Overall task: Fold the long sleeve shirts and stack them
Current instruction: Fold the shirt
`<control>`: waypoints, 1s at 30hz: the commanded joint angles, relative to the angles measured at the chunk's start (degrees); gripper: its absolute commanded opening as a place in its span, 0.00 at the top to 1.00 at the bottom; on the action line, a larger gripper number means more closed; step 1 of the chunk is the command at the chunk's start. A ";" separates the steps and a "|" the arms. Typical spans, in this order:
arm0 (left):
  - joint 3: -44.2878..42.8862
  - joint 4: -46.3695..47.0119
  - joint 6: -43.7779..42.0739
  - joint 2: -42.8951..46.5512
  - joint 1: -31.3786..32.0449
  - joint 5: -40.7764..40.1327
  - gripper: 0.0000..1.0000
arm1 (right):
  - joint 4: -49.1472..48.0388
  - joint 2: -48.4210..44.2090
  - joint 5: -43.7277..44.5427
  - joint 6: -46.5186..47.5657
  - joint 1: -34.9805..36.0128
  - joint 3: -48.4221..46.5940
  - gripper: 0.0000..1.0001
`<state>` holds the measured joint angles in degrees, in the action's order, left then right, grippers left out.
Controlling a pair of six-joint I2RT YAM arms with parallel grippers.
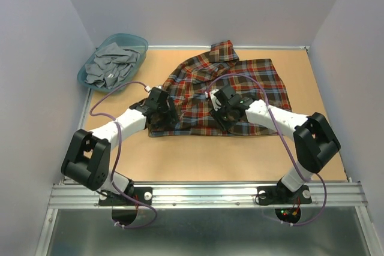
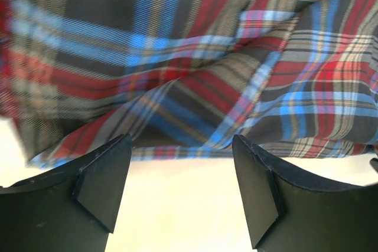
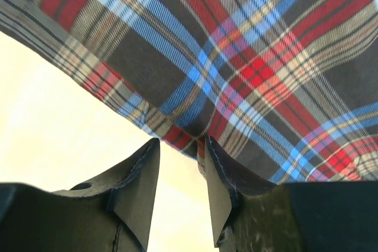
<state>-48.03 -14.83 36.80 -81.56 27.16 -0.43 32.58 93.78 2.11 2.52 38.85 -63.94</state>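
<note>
Counting now: one plaid shirt [image 1: 240, 88] is showing, one table [image 1: 198, 160], one teal basket [image 1: 139, 41]. The basket is holding grey garments [image 1: 111, 67], too bunched to count. Two arms are working, left arm [image 1: 120, 127] and right arm [image 1: 282, 118], each carrying one pincer: left pincer [image 2: 182, 140], right pincer [image 3: 182, 143].

The shirt [image 1: 252, 79] lies on the table [image 1: 198, 154], just ahead of the left pincer [image 2: 180, 141] and right pincer [image 3: 181, 140]. The basket [image 1: 133, 39] sits beyond the left pincer, leftward.
</note>
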 commanded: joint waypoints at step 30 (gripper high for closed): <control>-19.82 -2.66 -5.68 -23.90 4.40 -9.07 0.31 | -0.15 -0.88 6.77 -1.03 0.08 1.28 0.92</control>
<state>-65.67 -16.16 32.82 -103.85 31.18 -6.63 32.84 93.73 9.02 2.20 38.83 -62.89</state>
